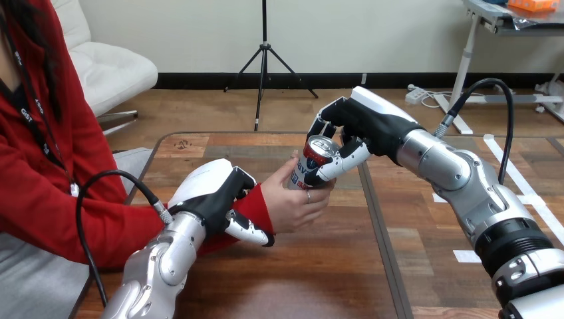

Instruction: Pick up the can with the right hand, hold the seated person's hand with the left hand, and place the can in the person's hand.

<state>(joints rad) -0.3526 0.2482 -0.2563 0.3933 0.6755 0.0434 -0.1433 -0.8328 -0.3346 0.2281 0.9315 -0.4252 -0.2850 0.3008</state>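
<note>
Can (pixel 314 161) held above the middle of the wooden surface (pixel 319 266), shared between the right robot hand (pixel 362 119) and the person's hand (pixel 292 203).

It's a slim metal cylinder with a shiny silver lid and pull tab, a red band under the rim and a pale printed body, tipped a little. The right robot hand reaches in from the right, its black-and-white fingers wrapped round the can's upper part. The person's hand cups the lower part from the left, so both are on it. The left robot hand (pixel 213 193), a glossy white shell over black, is closed round the person's wrist (pixel 256 207) over the red sleeve, fingers above and thumb below.
</note>
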